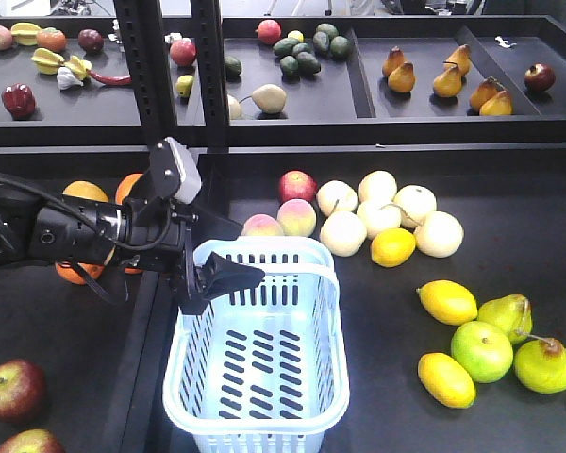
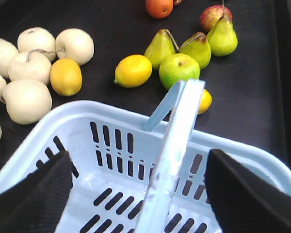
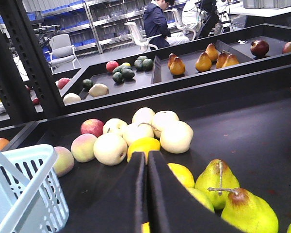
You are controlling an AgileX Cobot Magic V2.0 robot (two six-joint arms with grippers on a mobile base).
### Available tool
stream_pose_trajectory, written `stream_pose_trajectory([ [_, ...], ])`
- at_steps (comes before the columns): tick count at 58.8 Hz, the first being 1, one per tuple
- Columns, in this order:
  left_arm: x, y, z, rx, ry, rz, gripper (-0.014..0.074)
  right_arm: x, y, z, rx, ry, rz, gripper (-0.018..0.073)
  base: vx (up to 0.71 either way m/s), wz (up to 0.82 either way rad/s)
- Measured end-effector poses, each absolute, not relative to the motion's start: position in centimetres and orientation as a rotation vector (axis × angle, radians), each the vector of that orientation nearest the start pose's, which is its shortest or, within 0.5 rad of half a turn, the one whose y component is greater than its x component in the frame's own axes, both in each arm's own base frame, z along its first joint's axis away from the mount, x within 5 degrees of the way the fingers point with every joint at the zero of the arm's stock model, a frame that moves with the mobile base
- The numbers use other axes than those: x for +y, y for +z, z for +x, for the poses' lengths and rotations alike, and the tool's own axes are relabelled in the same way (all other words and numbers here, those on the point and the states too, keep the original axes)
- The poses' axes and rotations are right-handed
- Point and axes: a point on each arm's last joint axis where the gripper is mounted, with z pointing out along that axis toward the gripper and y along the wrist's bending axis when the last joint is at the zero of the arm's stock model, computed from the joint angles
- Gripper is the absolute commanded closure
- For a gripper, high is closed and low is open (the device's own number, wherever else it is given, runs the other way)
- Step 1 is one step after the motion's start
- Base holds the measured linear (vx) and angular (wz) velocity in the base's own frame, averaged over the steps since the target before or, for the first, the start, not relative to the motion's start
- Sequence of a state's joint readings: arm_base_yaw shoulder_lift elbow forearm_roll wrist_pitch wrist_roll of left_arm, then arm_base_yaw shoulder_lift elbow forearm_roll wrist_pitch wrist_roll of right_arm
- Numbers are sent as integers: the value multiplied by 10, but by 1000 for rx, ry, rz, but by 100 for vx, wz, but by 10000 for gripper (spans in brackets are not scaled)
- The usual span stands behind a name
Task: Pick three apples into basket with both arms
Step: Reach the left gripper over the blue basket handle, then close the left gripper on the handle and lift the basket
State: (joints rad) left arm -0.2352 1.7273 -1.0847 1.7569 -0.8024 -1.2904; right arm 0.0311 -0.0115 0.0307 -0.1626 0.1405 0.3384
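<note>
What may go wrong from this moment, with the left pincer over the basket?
The open left pincer has the handle of the basket between its fingers; a sideways move may snag it and drag the empty basket. The right pincer is shut and low in front of pears and lemons; it may roll them away.
</note>
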Motion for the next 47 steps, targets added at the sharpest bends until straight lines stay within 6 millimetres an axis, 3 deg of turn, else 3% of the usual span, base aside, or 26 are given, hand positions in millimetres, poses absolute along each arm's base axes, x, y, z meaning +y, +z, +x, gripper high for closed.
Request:
stream_pose_trajectory([
  [20,-144,222,337,1838,-668,1184,101,0,191,57,1637,141,137,564,0,0],
  [27,-143,221,338,1842,-654,1181,224,0,191,57,1637,141,137,564,0,0],
  [40,-144,221,338,1834,-655,1190,597,0,191,57,1637,141,137,564,0,0],
  [47,-145,222,336,1827,-679,1198,604,0,191,57,1637,141,137,564,0,0],
])
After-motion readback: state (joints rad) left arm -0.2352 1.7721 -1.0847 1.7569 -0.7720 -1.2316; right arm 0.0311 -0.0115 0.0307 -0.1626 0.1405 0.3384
